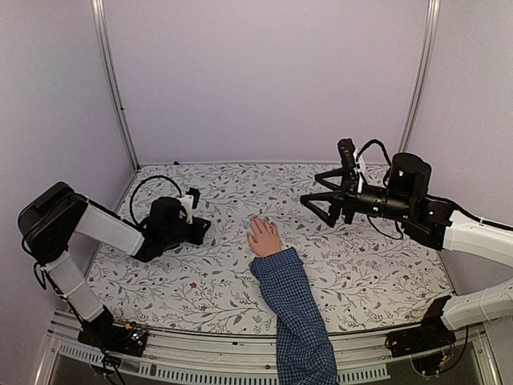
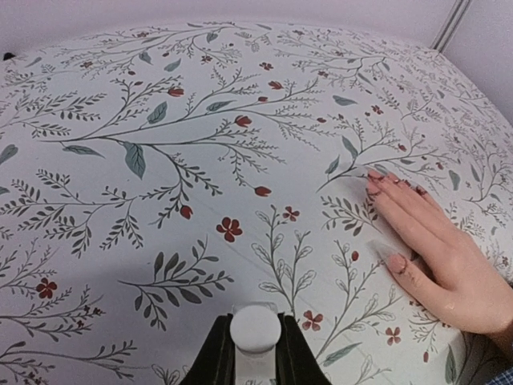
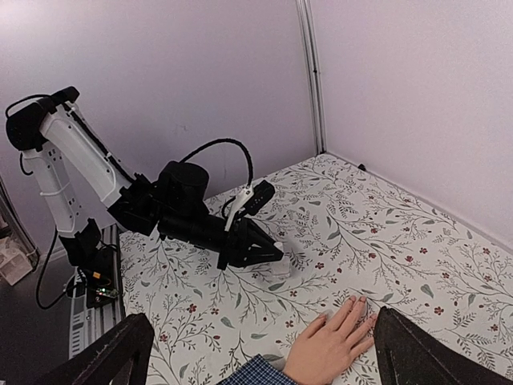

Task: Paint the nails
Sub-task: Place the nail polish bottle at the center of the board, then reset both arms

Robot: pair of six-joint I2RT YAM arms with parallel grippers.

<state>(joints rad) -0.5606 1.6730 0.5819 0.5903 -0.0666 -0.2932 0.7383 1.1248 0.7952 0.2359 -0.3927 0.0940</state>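
Note:
A pale hand [image 1: 263,238] lies flat on the flowered tablecloth, coming out of a blue checked sleeve [image 1: 292,305]. Its nails [image 2: 397,261] are long and pale pinkish; the hand also shows in the right wrist view [image 3: 333,345]. My left gripper [image 1: 204,227] moves low over the cloth left of the hand, shut on a small clear bottle with a round white cap [image 2: 255,327], which also shows in the right wrist view [image 3: 280,261]. My right gripper [image 1: 325,204] hangs in the air to the right of the hand, wide open and empty, fingers [image 3: 112,357] spread.
The flowered tablecloth [image 1: 361,265] covers the table between lilac walls. A metal post [image 1: 116,88] stands at the back left and another [image 1: 417,80] at the back right. A black cable [image 1: 148,186] loops behind my left wrist.

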